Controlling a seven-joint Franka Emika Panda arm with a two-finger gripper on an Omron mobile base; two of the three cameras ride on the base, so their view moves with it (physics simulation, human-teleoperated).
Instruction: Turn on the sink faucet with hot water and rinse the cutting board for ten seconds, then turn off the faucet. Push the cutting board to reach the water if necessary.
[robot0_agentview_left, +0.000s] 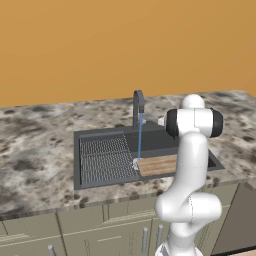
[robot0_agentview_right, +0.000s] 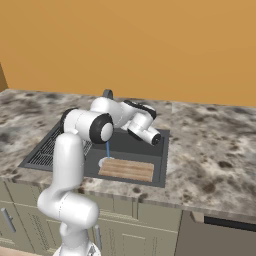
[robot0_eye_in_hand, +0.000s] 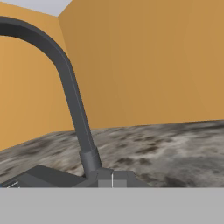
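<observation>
The dark grey sink (robot0_agentview_left: 150, 141) is set into the stone counter. From the arched spout of the faucet (robot0_agentview_left: 138, 106) a thin blue stream of water (robot0_agentview_left: 140, 140) falls onto the left end of the cutting board (robot0_agentview_left: 159, 164), which lies flat in the basin near its front wall. From the right, the board (robot0_agentview_right: 127, 169) and the stream (robot0_agentview_right: 107, 149) appear below my forearm. My gripper (robot0_agentview_right: 131, 131) hovers low at the back of the sink, close to the faucet's base (robot0_eye_in_hand: 92, 164). Its jaws are hidden by the arm, shut with nothing seen between them.
A ribbed drainboard (robot0_agentview_left: 102, 159) takes up the sink's left part. Mottled stone counter (robot0_agentview_left: 35, 150) spreads on both sides, with an orange wall (robot0_agentview_left: 125, 45) close behind the faucet. Cabinet fronts (robot0_agentview_left: 100, 235) run below the counter edge. My own elbow (robot0_agentview_left: 194, 122) hangs over the basin's right side.
</observation>
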